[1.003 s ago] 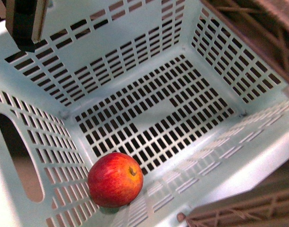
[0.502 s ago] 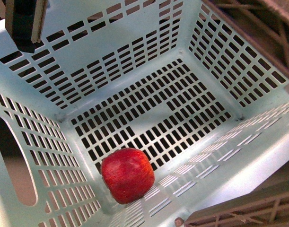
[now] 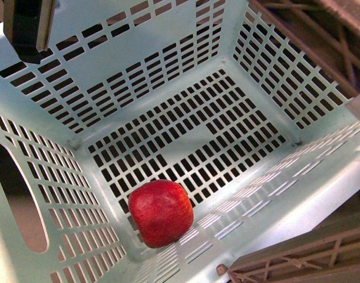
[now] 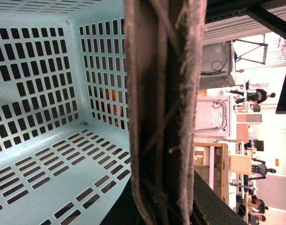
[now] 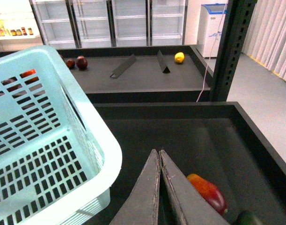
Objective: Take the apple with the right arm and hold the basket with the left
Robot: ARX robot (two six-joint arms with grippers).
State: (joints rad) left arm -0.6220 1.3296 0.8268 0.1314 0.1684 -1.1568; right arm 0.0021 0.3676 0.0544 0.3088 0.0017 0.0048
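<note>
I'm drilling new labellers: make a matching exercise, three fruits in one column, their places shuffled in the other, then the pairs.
1. round red apple
2. elongated orange-red fruit
3. small yellow fruit

A. on the far black shelf
B. inside the pale mint slotted plastic basket
C. in the black bin near the shut right gripper

Pairs: 1-B, 2-C, 3-A

soft, even light from above in the front view; slots throw pale stripes on the basket (image 3: 274, 194), and the apple (image 3: 161, 212) casts a faint shadow. in the left wrist view the handle (image 4: 161, 112) is blurred, the room (image 4: 269, 122) behind clearly visible. the right wrist view is bright and sharp.
</note>
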